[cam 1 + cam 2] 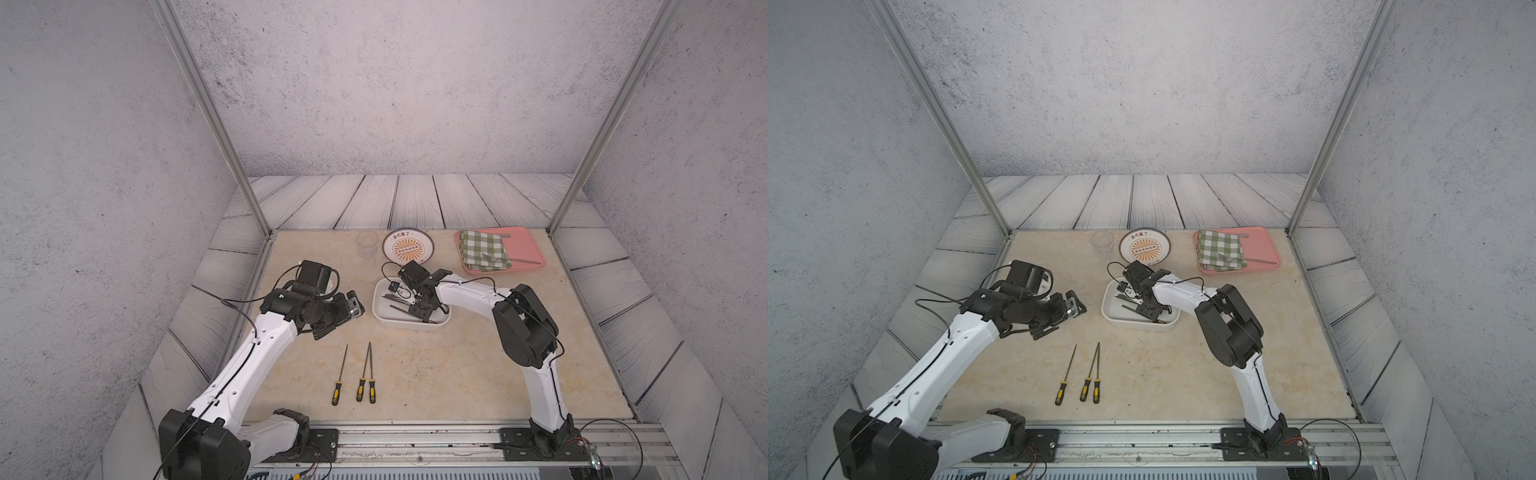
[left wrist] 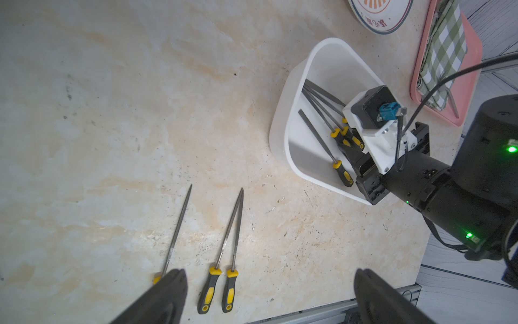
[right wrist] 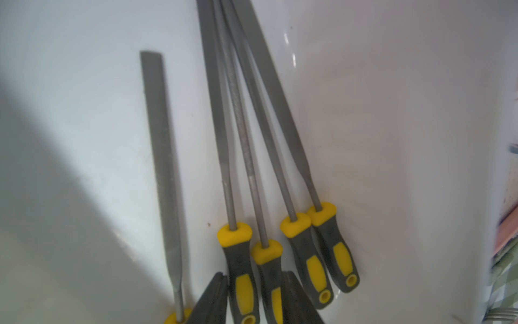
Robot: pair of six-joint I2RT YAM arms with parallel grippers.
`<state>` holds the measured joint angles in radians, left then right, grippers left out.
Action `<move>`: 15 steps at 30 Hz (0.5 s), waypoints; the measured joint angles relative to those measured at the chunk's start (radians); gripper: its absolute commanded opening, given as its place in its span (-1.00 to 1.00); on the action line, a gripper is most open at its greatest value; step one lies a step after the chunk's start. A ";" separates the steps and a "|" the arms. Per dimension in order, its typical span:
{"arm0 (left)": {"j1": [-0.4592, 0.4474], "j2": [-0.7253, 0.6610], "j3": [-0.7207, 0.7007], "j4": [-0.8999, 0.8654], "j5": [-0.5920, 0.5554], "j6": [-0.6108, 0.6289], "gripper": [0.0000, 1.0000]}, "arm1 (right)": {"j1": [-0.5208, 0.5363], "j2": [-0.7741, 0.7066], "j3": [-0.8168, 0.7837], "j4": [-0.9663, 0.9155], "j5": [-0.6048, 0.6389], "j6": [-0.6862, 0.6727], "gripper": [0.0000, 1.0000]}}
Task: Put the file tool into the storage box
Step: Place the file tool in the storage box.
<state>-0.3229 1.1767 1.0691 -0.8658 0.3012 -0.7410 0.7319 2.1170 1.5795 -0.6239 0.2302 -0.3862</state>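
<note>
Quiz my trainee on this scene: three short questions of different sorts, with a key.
1. How many files lie on the table, outside the box?
2. True or false: the left gripper is shut on a file.
3. The right gripper is: A) over the plate; B) reaching into the box; C) over the tray.
Key: 1) three; 2) false; 3) B.

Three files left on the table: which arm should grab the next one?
Left. The left gripper hangs open close to the three files, which lie on its side. The right gripper is down inside the box, farther from them.
</note>
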 measured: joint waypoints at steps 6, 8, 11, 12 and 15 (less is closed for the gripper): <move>0.000 -0.005 0.001 -0.006 -0.010 0.003 0.97 | 0.000 -0.006 0.003 0.000 0.031 0.005 -0.27; 0.000 -0.005 0.002 -0.009 -0.014 0.008 0.97 | -0.002 -0.020 0.003 0.000 0.038 0.014 -0.27; 0.000 0.004 0.010 -0.018 -0.021 0.022 0.97 | -0.005 -0.064 0.005 -0.010 0.042 0.042 -0.27; 0.000 0.011 0.014 -0.019 -0.021 0.027 0.97 | -0.007 -0.085 0.013 -0.021 0.042 0.061 -0.27; 0.000 0.041 0.024 -0.018 -0.020 0.039 0.97 | -0.007 -0.150 0.047 -0.050 0.044 0.132 -0.24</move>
<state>-0.3229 1.2179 1.0935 -0.8837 0.2813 -0.7025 0.7250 1.9671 1.6260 -0.6735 0.2741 -0.2539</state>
